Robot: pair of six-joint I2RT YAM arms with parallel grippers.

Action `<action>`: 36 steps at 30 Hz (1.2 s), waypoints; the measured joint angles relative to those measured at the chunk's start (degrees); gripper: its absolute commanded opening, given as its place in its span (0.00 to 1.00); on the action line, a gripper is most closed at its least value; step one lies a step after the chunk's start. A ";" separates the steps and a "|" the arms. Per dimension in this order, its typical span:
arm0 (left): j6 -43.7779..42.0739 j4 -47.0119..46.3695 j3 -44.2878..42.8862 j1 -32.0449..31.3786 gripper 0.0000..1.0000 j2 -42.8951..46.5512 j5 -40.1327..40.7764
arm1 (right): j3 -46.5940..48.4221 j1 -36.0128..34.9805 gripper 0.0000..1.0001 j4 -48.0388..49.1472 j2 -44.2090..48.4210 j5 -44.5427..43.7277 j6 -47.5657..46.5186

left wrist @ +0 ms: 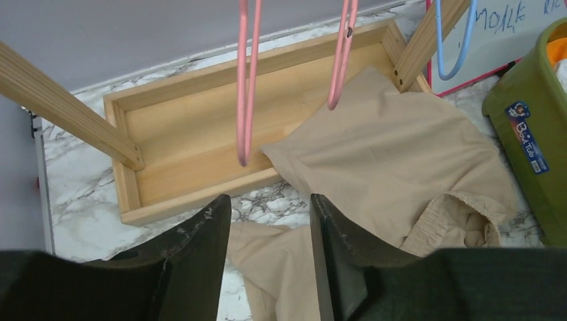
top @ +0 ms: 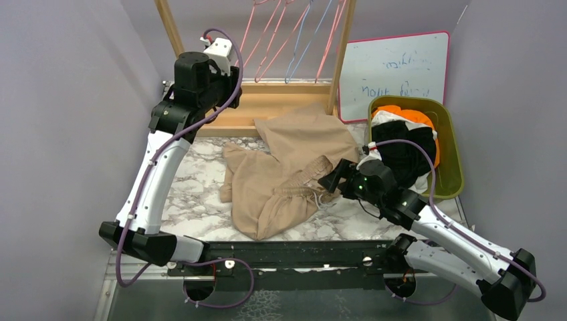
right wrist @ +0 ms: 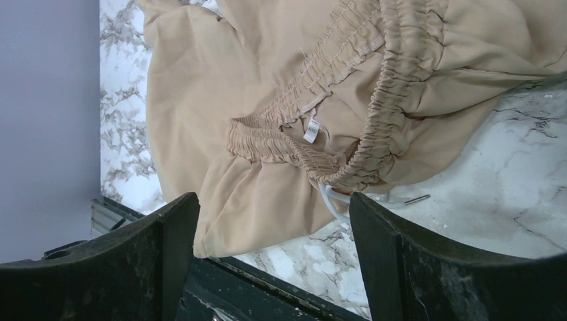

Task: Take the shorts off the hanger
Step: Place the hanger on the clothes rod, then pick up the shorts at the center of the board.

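- My left end effector (left wrist: 269,200) has its two dark fingers parted with nothing between them. It hangs above the left part of the pale wooden hanger rack (top: 281,107), looking down into the rack's shallow base tray.
- My right end effector (right wrist: 272,200) is spread wide and grips nothing. It sits on the near side of the rack, well apart from it, just above the gathered waistband of the tan-beige fabric shorts (top: 287,167).
- Between the right fingers I see the shorts' white drawstring (right wrist: 334,200) and, further in, a small white label (right wrist: 311,129) sewn inside the waistband.
- The tan-beige shorts lie crumpled on the white marble-patterned desk (top: 194,187) in front of the rack. One leg laps over the front edge of the rack's base by its right post.
- Thin pink hangers (left wrist: 247,80) and a blue hanger (left wrist: 461,40) dangle inside the rack above the base tray.
- To the right of the rack stands an olive-green plastic bin (top: 455,154). It holds the bright orange shorts (top: 404,114), the cream-white shorts (top: 384,120) and the black shorts (top: 404,150), with the black pair on top.
- A pink-framed whiteboard (top: 394,67) leans against the wall to the right of the rack, behind the bin.
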State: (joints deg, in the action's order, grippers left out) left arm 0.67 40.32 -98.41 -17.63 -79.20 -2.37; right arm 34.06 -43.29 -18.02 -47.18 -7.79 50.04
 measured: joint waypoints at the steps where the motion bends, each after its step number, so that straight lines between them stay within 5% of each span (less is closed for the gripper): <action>1: 0.11 0.02 0.50 0.00 0.59 0.63 -0.02 | -0.04 0.00 0.85 0.07 -0.07 0.02 0.00; 5: 0.42 -0.09 2.27 0.00 0.77 3.32 0.00 | -0.13 0.00 0.85 0.35 -0.09 0.20 -0.02; 14: 1.70 -1.42 11.23 0.00 0.88 12.26 1.07 | -0.20 0.00 0.86 1.60 -0.11 1.64 -0.70; 28: 13.51 -4.28 41.24 0.00 0.92 38.66 6.84 | 0.85 0.00 0.88 1.86 -5.20 4.09 -2.54; 36: 18.49 -6.80 56.43 0.00 0.92 45.00 7.72 | 10.71 0.00 0.90 -4.96 -22.49 2.93 -3.67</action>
State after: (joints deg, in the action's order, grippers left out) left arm 19.16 33.52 -41.98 -17.63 -34.20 5.34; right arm 44.77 -43.29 -22.98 -69.67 -4.86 46.37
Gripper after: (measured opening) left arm 0.922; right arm 0.896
